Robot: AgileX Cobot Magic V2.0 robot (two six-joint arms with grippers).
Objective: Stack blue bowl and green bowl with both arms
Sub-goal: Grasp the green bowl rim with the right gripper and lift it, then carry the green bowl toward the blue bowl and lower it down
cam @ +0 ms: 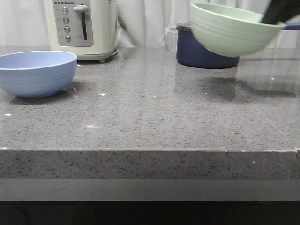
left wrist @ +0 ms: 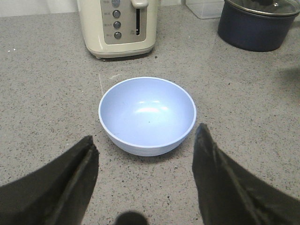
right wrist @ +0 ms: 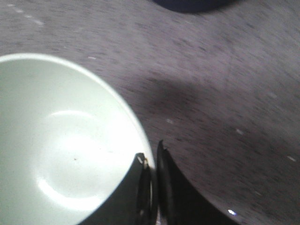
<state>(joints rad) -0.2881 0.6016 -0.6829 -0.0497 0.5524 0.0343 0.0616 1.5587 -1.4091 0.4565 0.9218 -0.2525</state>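
The blue bowl (cam: 36,72) rests upright and empty on the grey counter at the left; in the left wrist view the blue bowl (left wrist: 147,115) lies just beyond my left gripper (left wrist: 146,147), whose fingers stand wide open and apart from it. The green bowl (cam: 232,29) hangs tilted in the air at the upper right, above the counter. My right gripper (right wrist: 152,159) is shut on the green bowl (right wrist: 61,145) at its rim, one finger inside and one outside. In the front view only a dark bit of the right gripper (cam: 281,11) shows at the bowl's far rim.
A cream toaster (cam: 82,28) stands at the back left. A dark navy lidded saucepan (cam: 201,54) sits at the back right, behind the lifted bowl, with a clear plastic container (cam: 171,37) beside it. The counter's front edge (cam: 150,151) runs across the front view.
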